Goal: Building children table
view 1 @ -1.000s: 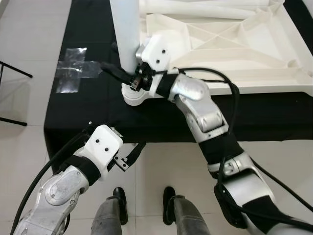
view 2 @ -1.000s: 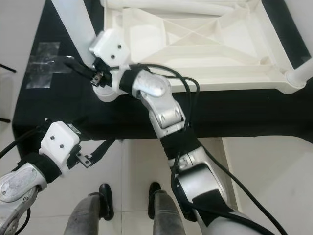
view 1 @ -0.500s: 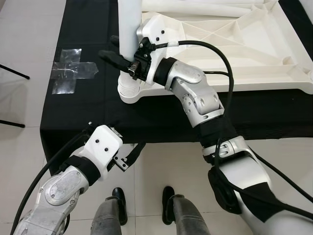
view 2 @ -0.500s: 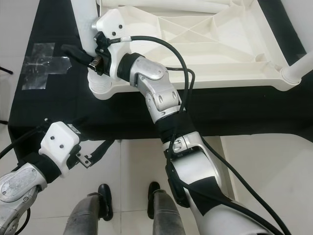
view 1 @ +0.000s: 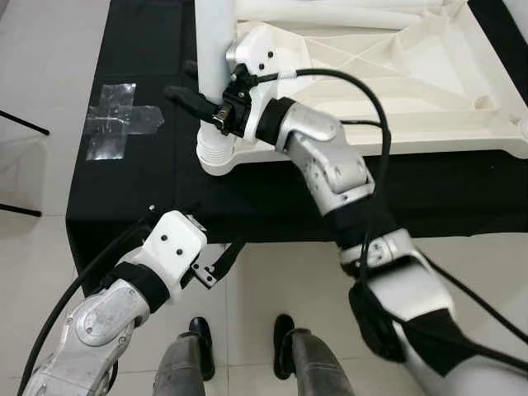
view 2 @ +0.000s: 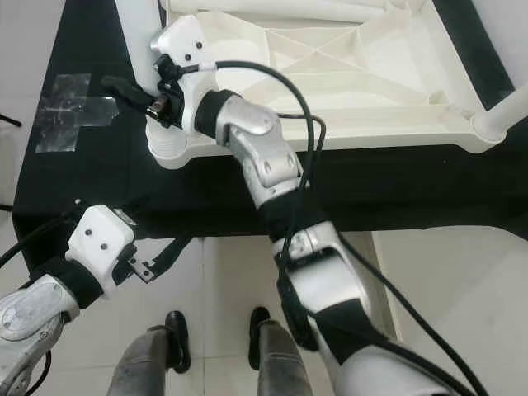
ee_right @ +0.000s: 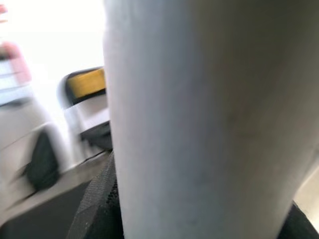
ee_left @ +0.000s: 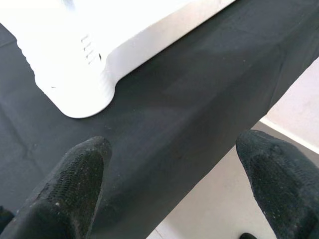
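Black-clothed bench (view 1: 140, 177) is carrying the upside-down white tabletop (view 1: 396, 74), where the right gripper (view 1: 202, 103) is closing its fingers around the upright table leg (view 1: 213, 49) in the corner socket, while the left gripper (ee_left: 169, 184), fingers spread and empty, is hanging lower down by the bench edge.

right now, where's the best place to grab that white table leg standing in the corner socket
Grip the white leg low on its round shaft, just above the corner socket of the upturned tabletop. Come from the side: it stands upright and smooth, so fingers can straddle it. The right gripper is there already.
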Tool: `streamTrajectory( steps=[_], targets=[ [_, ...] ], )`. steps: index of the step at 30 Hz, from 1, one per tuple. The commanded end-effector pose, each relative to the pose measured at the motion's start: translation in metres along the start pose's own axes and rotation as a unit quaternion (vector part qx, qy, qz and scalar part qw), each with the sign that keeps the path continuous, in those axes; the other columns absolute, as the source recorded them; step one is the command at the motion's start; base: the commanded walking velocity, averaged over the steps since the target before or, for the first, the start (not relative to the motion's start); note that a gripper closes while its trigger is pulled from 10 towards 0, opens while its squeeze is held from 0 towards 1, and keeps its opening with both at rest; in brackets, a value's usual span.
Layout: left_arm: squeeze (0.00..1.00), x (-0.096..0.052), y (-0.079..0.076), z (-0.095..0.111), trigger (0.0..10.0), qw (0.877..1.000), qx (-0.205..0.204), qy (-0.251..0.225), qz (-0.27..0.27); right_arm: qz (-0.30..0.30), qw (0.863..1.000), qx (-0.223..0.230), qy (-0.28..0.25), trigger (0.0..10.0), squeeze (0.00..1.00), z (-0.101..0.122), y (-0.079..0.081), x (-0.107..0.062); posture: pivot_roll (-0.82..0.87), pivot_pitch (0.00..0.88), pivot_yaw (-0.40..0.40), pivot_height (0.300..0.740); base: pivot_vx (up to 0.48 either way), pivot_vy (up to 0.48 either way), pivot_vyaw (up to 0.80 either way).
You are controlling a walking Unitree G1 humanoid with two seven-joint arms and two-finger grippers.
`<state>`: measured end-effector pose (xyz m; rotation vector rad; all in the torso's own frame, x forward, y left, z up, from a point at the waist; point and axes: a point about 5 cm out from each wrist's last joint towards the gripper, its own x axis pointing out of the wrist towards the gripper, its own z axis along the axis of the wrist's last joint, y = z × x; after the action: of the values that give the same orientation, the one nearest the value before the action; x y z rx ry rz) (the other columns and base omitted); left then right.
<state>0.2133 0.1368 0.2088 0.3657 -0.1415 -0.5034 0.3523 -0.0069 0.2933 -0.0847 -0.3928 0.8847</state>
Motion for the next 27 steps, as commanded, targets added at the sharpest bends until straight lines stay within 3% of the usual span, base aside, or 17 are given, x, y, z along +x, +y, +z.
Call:
streamTrajectory(
  steps=[1, 6, 10, 16, 21, 27],
  targets=[
    [0.0, -0.002, -0.004, -0.003, 10.0, 1.0, -0.002, 0.007, -0.007, -0.082, 0.989, 0.006, 0.122, 10.0, 0.0, -0.06, -0.001, -0.026, 0.13, 0.399, -0.08, 0.74, 0.0, 0.0, 0.0],
    [0.0, -0.001, -0.005, -0.003, 10.0, 1.0, -0.003, 0.004, -0.01, -0.079, 0.988, 0.016, 0.129, 10.0, 0.0, -0.076, 0.029, -0.043, 0.13, 0.387, -0.075, 0.74, 0.0, 0.0, 0.0],
    [0.0, 0.0, -0.005, -0.003, 10.0, 1.0, -0.003, 0.004, -0.01, -0.064, 0.989, 0.023, 0.133, 10.0, 0.0, -0.077, 0.036, -0.043, 0.12, 0.38, -0.078, 0.74, 0.0, 0.0, 0.0],
    [0.0, 0.001, -0.006, -0.003, 10.0, 1.0, -0.003, 0.002, -0.01, -0.071, 0.988, 0.011, 0.14, 10.0, 0.0, -0.074, 0.033, -0.038, 0.13, 0.377, -0.081, 0.74, 0.0, 0.0, 0.0],
    [0.0, 0.002, -0.004, -0.002, 10.0, 1.0, -0.001, 0.001, -0.006, -0.116, 0.979, -0.006, 0.166, 10.0, 0.0, -0.071, 0.023, -0.038, 0.13, 0.382, -0.086, 0.74, 0.0, 0.0, 0.0],
    [0.0, 0.0, 0.014, 0.007, 10.0, 0.999, 0.018, -0.011, 0.029, -0.138, 0.97, -0.018, 0.197, 10.0, 0.0, -0.072, 0.017, -0.038, 0.13, 0.382, -0.087, 0.74, 0.0, 0.0, 0.0]
  ],
)
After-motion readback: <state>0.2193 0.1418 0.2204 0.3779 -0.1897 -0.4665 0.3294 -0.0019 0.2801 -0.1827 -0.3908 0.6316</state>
